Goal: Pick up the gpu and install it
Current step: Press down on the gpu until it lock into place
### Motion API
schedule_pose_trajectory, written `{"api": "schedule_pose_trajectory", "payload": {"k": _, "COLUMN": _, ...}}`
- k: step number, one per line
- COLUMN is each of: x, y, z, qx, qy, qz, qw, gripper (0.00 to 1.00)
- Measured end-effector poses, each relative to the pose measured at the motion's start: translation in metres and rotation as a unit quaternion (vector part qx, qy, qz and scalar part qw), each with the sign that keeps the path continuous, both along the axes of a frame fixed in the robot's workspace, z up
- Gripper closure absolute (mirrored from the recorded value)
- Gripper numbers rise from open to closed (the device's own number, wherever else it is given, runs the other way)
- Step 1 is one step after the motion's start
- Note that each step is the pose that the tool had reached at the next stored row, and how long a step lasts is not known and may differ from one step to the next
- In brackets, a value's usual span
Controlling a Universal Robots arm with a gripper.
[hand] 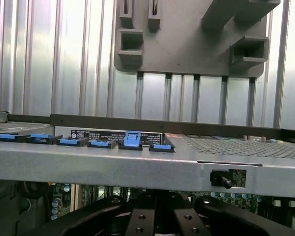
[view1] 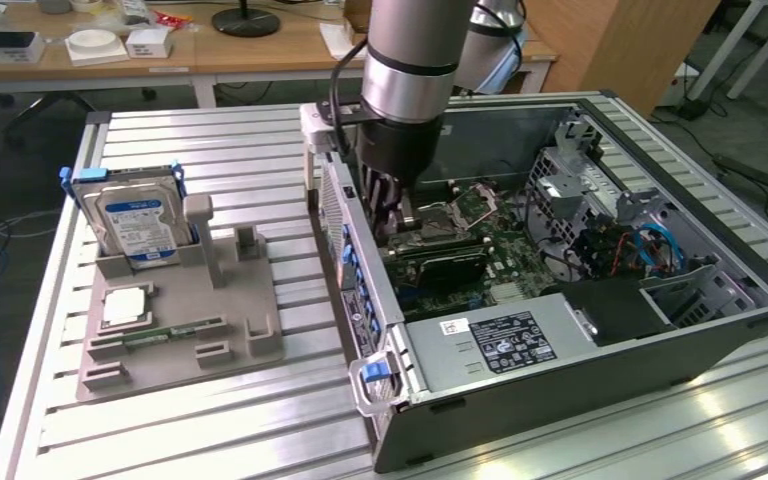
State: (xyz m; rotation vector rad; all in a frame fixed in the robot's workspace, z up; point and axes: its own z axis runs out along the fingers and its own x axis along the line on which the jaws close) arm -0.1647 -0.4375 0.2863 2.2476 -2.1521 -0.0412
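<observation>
1. One computer case (view1: pixel 598 330) lies on its side, lid off, on the slatted metal worktop (view1: pixel 224 420). In the exterior view its walls form a rim all round. The open room inside is over the motherboard (view1: pixel 491 240), hemmed in by the drive cage (view1: pixel 584 180) at 2 o'clock and the labelled power supply (view1: pixel 518 340) at 5 o'clock.
2. One rear wall of the case, with a row of blue latches (hand: pixel 132 140), stands at 9 o'clock from the tool (view1: pixel 404 232). The tool sits close inside this wall with little clearance.
3. One grey fixture (view1: pixel 191 330) lies well apart from the case at 9 o'clock. It carries an upright hard drive (view1: pixel 137 225) and a flat memory stick (view1: pixel 177 330). Bare worktop runs between the fixture and the case.
4. One gpu (view1: pixel 444 262), a dark flat card, is inside the case on the motherboard. It is directly beneath the tool, extending toward 4 o'clock from the fingertips.
5. One tool, fingers closed. The tips come down to the card's upper edge, but the tool's own body hides the contact, so I cannot tell whether it grips the card.
6. One arm (view1: pixel 411 60) enters from 12 o'clock. Its wrist is near vertical and the tool points straight down into the case.
</observation>
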Motion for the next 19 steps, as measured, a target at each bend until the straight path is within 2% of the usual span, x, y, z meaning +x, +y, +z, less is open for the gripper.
{"api": "schedule_pose_trajectory", "payload": {"k": 4, "x": -0.0012, "y": -0.0025, "z": 0.0000, "qx": 0.0001, "qy": -0.0001, "qz": 0.000, "qw": 1.0000, "gripper": 0.90}}
{"api": "schedule_pose_trajectory", "payload": {"k": 19, "x": -0.0014, "y": -0.0030, "z": -0.0065, "qx": 0.0001, "qy": 0.0000, "qz": 0.001, "qw": 1.0000, "gripper": 0.90}}
